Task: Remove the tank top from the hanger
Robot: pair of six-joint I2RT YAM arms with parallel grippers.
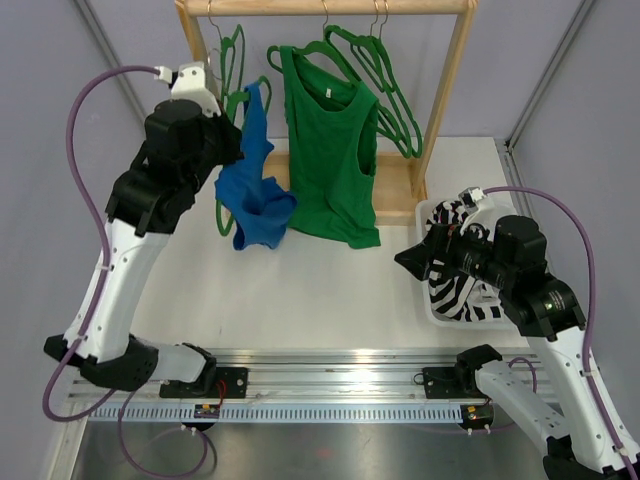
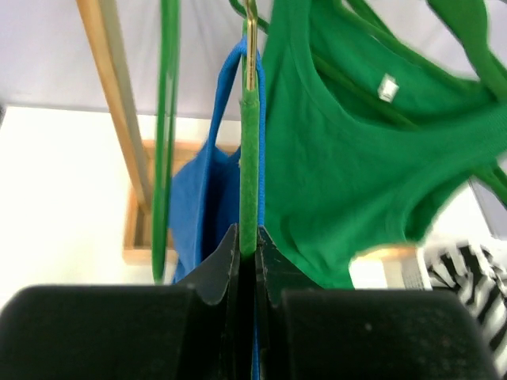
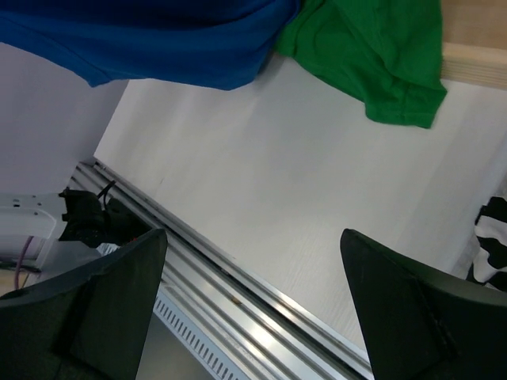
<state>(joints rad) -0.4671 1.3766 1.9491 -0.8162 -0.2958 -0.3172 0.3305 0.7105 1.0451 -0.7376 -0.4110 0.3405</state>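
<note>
A blue tank top point(image 1: 255, 190) hangs from a green hanger point(image 2: 249, 158) at the left of the wooden rack point(image 1: 452, 90). One strap runs up beside the hanger's gold hook, and the body sags low in a bunch. My left gripper point(image 1: 236, 140) is shut on the hanger below its gold hook, with the blue tank top point(image 2: 202, 206) just behind the jaws. A green tank top point(image 1: 330, 160) hangs on its own hanger to the right. My right gripper point(image 1: 410, 262) is open and holds nothing, well above the table to the right of both tops. In its wrist view the blue hem point(image 3: 158, 39) is above it.
Empty green hangers point(image 1: 385, 80) hang at the right of the rail, and another point(image 1: 231, 60) hangs at the left. A white basket point(image 1: 432, 310) with a zebra-striped cloth point(image 1: 455, 290) sits under my right arm. A metal rail point(image 1: 330, 370) runs along the near table edge.
</note>
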